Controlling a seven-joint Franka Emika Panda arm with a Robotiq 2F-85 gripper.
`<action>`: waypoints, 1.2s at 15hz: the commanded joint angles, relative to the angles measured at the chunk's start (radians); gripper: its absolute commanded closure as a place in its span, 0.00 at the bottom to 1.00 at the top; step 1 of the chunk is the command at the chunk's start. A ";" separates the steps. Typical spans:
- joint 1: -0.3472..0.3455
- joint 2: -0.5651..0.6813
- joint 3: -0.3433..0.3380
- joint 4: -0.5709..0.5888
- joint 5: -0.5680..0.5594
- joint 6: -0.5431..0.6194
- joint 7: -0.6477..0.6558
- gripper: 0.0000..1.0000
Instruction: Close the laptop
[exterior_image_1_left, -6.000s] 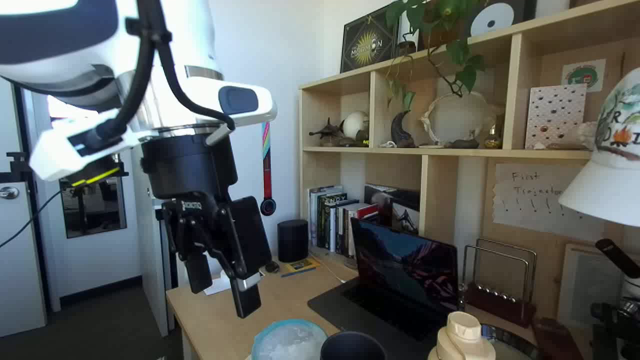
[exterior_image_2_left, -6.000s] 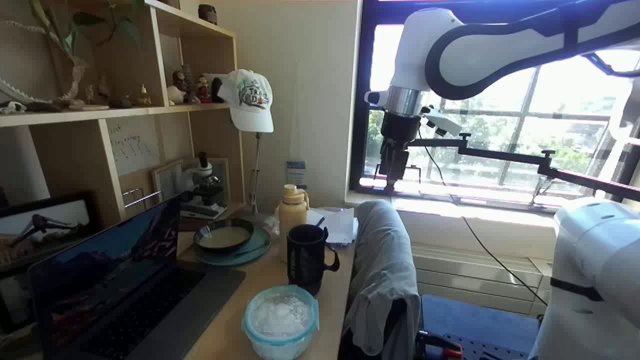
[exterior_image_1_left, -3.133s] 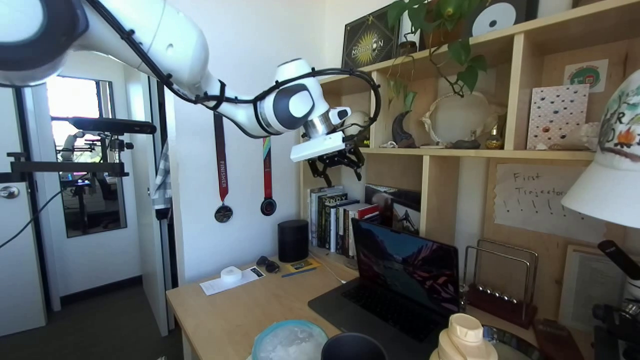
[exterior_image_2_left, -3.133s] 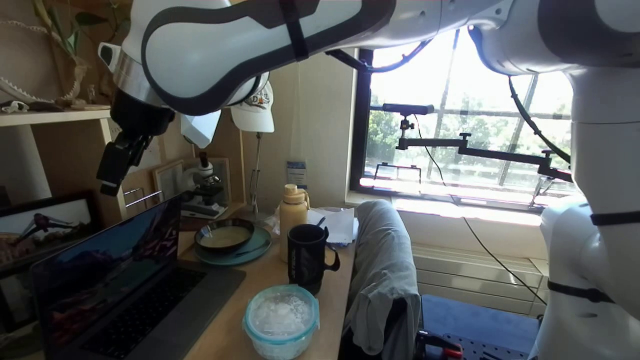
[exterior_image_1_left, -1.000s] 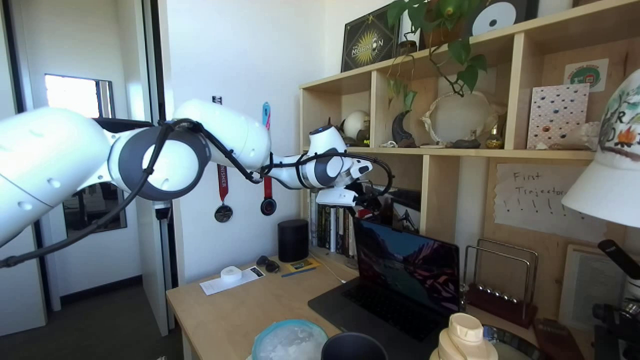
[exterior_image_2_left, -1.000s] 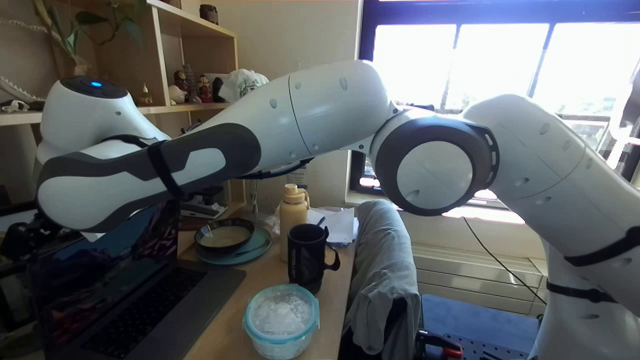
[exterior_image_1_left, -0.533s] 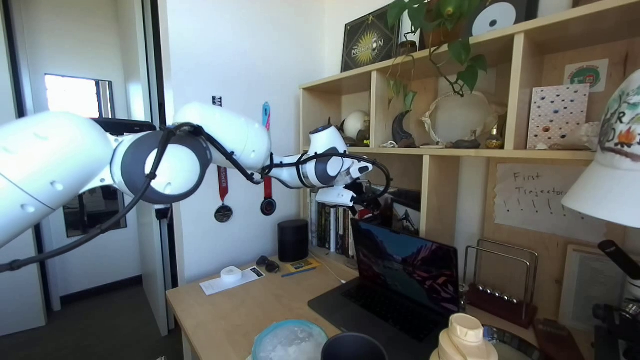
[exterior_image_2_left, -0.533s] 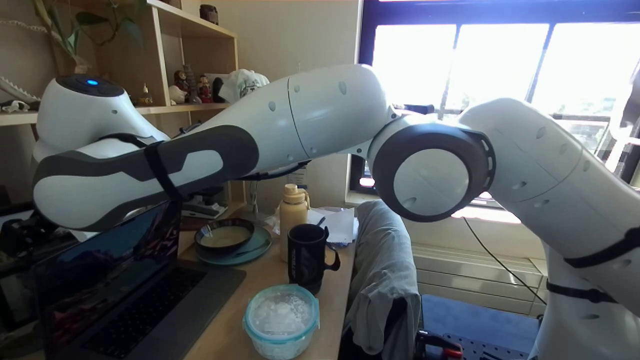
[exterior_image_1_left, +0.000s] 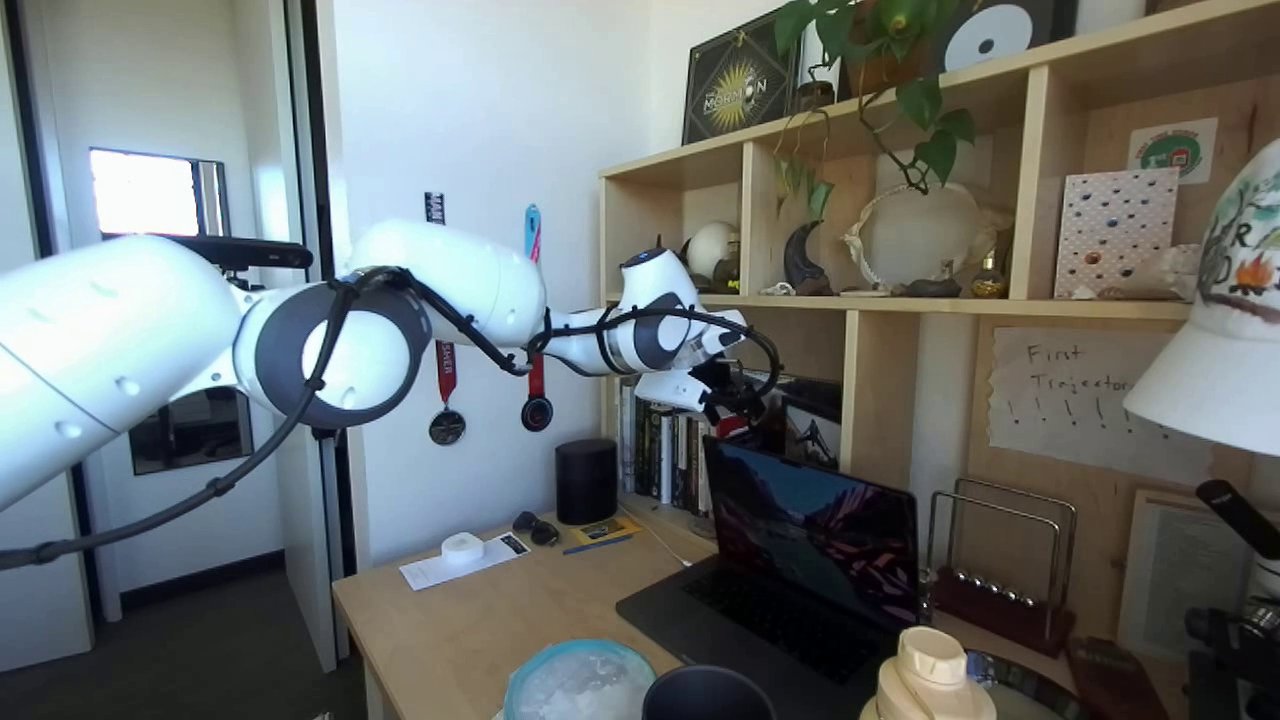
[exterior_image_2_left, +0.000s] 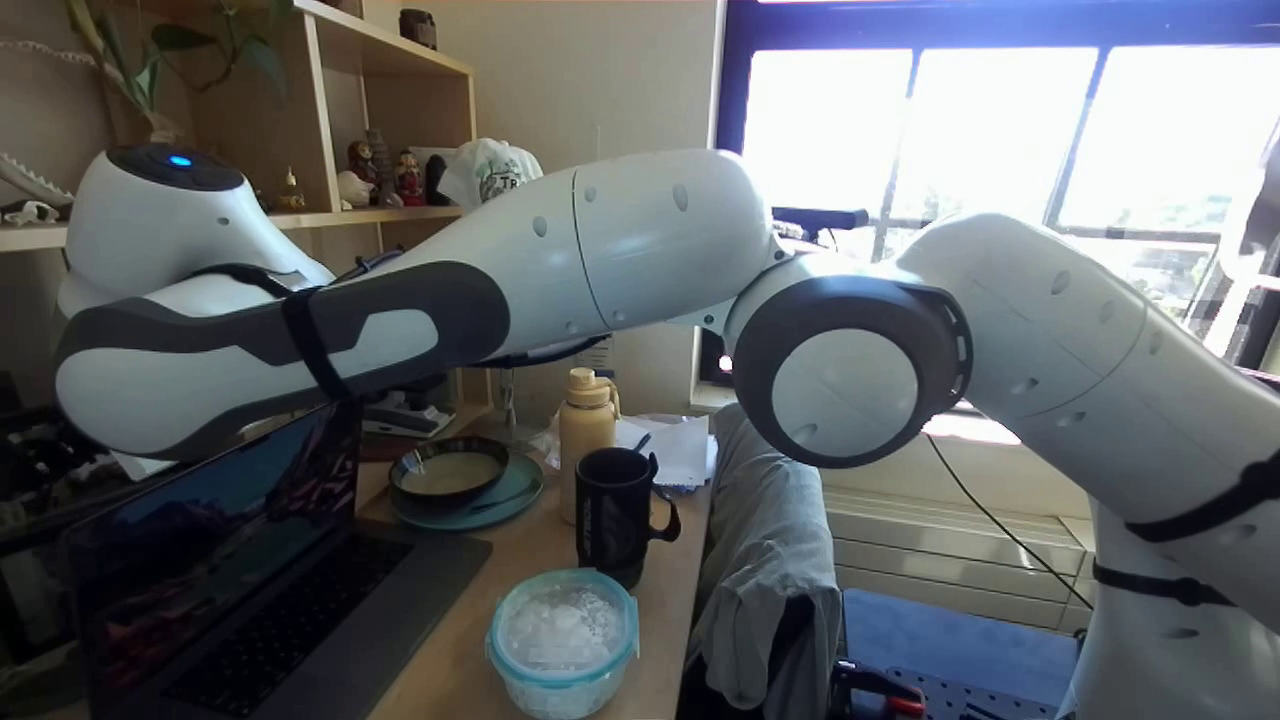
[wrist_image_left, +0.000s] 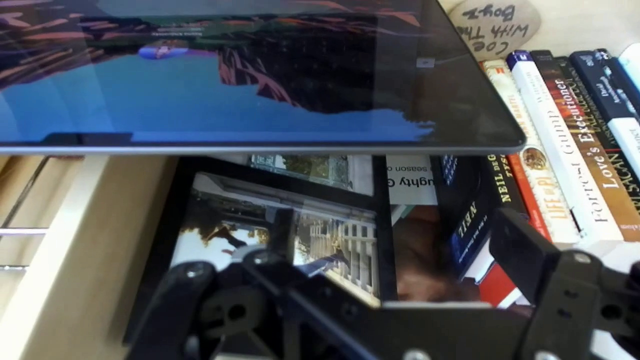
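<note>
Black and spread wide, gripping nothing, the end effector (wrist_image_left: 400, 230) stands in the wrist view just past the top edge of the raised lid (wrist_image_left: 240, 95); no contact shows. In an exterior view, the laptop (exterior_image_1_left: 800, 560) sits open on the surface (exterior_image_1_left: 480, 625), with the end effector above the lid, seemingly toward its far side, near the left corner. In an exterior view, the arm (exterior_image_2_left: 390, 330) all but hides the end effector; a mug (exterior_image_2_left: 612, 510) stands to the laptop's right, apart from it. The step, I judge, is getting behind the lid; closing has not begun. Next it should sink lower there and sweep toward the near side, folding the lid down.
</note>
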 joint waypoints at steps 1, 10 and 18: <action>0.001 0.029 -0.011 0.042 0.004 -0.077 0.031 0.00; -0.016 0.011 0.022 0.061 0.028 -0.307 -0.016 0.00; -0.026 -0.013 0.018 -0.021 0.037 -0.347 0.017 0.00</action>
